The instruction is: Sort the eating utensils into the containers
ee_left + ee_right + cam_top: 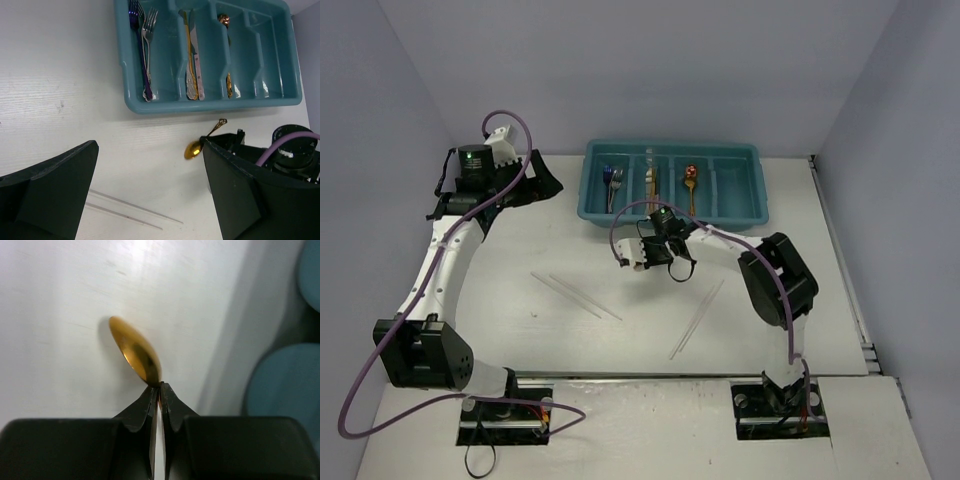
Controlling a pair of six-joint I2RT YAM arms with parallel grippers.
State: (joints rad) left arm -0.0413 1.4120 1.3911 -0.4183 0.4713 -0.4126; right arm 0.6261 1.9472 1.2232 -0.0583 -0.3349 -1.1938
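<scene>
Slots in the teal tray (730, 215) run near-to-far, just beyond our right tool (160, 390), which pinches the gold spoon (136, 351); our left tool (147, 195) gapes wide, off left.

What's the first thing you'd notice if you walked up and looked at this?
The gold spoon catches the eye first, pinched at its neck by the right gripper over the white table. Next comes the teal tray at the far side, with forks in its leftmost compartment. Thin pale sticks lie loose on the table nearer the arms.
</scene>
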